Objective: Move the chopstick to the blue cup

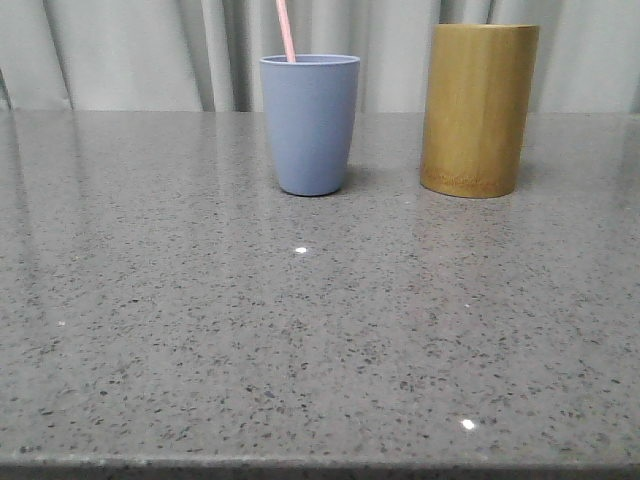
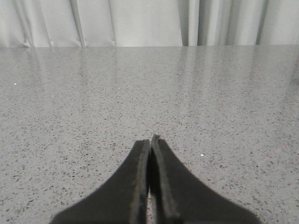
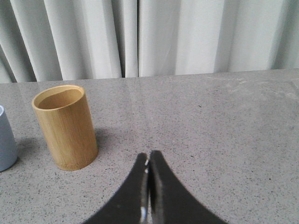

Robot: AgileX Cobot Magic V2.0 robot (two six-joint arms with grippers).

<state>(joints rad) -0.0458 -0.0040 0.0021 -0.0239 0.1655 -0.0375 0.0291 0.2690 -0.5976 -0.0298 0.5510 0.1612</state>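
Progress: I judge the transfer done — chopstick [image 1: 286, 30] stands inside the blue cup [image 1: 310, 124], far centre of the table [image 1: 200, 330], leaning left.
Left to do: nothing I can see.
Left gripper [image 2: 151, 140]: pressed together, empty.
Right gripper [image 3: 148, 156]: pressed together, empty.
Count: one chopstick, one blue cup, one bamboo cylinder [image 1: 478, 110] — right of the cup.

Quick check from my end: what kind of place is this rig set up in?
Probably a staged test bench rather than a working kitchen: a speckled grey stone-look countertop, pale pleated curtains hung as a backdrop, and just the blue cup holding the chopstick beside a bamboo cylinder.
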